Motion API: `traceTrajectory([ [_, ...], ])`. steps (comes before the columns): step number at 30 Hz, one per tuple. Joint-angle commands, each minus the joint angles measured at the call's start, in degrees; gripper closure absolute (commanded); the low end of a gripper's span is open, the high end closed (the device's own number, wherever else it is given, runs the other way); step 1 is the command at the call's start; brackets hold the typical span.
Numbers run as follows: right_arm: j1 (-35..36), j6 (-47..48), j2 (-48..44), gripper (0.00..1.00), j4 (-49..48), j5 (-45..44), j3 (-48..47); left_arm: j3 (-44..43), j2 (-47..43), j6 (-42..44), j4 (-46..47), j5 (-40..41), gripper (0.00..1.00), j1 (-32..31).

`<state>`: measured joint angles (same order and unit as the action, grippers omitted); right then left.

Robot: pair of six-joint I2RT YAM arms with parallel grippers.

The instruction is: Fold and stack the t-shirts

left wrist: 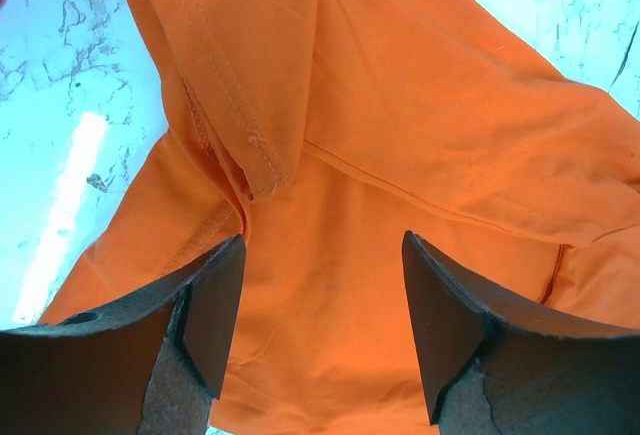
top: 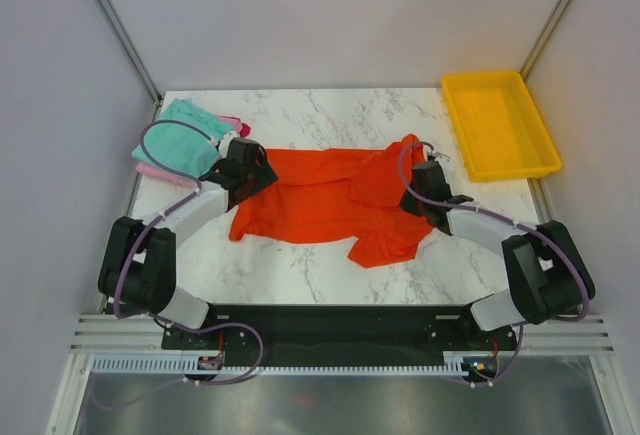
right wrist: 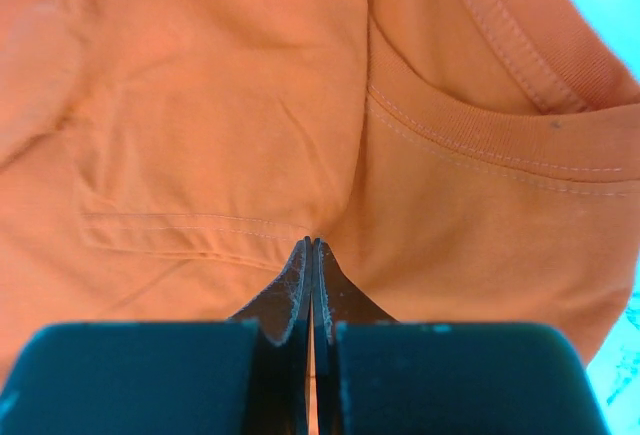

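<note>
The orange-red t-shirt (top: pixel 320 205) lies spread and rumpled across the middle of the table. My left gripper (top: pixel 255 170) is at its left end, jaws open over the cloth (left wrist: pixel 400 105) with nothing between them (left wrist: pixel 322 255). My right gripper (top: pixel 420 180) is at the shirt's right end near the collar; in the right wrist view its jaws (right wrist: pixel 313 245) are shut, pinching a pucker of the orange cloth (right wrist: pixel 200 105). The teal t-shirt (top: pixel 180 140) lies folded at the back left on top of the pink t-shirt (top: pixel 150 169).
A yellow plastic tray (top: pixel 512 171) stands at the back right, nothing in it. The marble table (top: pixel 300 275) has walls at the back and both sides. The arm bases sit at the near edge.
</note>
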<state>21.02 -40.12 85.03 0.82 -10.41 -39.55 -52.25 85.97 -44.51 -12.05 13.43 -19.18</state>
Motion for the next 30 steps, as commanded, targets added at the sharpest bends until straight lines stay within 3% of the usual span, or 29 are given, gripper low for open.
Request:
traceTrajectory([
  [1,-0.62,-0.4,-4.7,1.0,-2.84,-1.36,1.14,-2.51,1.12,1.53,1.16,2.3,0.29,0.72],
  [9,-1.68,-1.28,-9.62,1.0,-4.07,-2.59,3.69,-3.38,4.19,1.36,1.6,3.18,0.31,1.6],
  [13,-2.12,-1.19,-11.03,1.0,-4.34,-3.38,4.48,-4.44,6.56,1.01,1.51,2.83,0.36,3.26],
  [17,-2.12,-1.28,-11.12,1.0,-4.6,-3.21,4.75,-4.44,7.89,0.3,2.47,-1.64,0.51,4.76],
  [22,-2.47,-1.28,-11.47,1.0,-4.69,-2.86,5.01,-4.35,8.68,0.04,2.74,-1.3,0.51,5.82],
  [25,-2.65,-1.28,-11.82,1.0,-4.77,-2.94,5.18,-4.44,9.39,-0.14,3.0,-1.92,0.72,6.52],
  [26,-2.82,-1.28,-12.0,1.0,-4.77,-2.94,5.18,-4.53,9.56,-0.14,3.09,-2.53,0.93,6.7],
  [27,-2.91,-1.19,-12.17,1.0,-4.77,-2.94,5.27,-4.53,9.39,-0.22,3.09,-2.71,0.98,6.87],
  [30,-3.35,-1.28,-12.79,1.0,-4.77,-2.95,5.36,-4.35,8.34,-0.14,3.09,-2.88,0.98,6.87],
])
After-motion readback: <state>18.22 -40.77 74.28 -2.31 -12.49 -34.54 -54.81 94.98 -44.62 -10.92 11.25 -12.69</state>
